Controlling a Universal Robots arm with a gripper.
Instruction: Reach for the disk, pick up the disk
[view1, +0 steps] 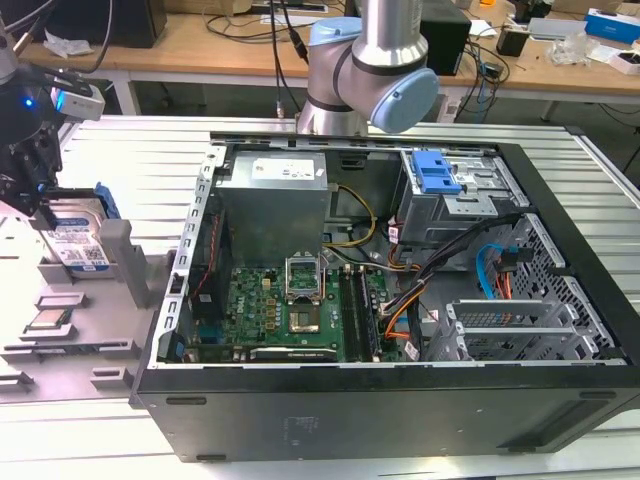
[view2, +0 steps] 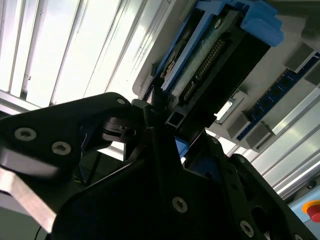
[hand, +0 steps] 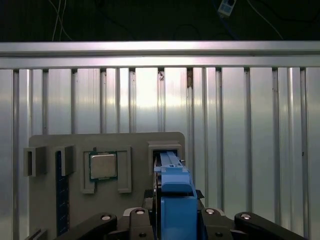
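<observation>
The reach is judged done and the lift not yet made: one disk (view1: 82, 240) is stood upright in a slot of one grey holder (hand: 140, 142) on the slatted surface (hand: 240, 140), straddled by the one hand (view1: 42, 205), whose fingers have closed on it, with one chip (hand: 103, 166) seated beside it.

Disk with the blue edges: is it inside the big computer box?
No, the disk stands on edge in the grey holder outside the computer case, on the exterior view's left.
</observation>
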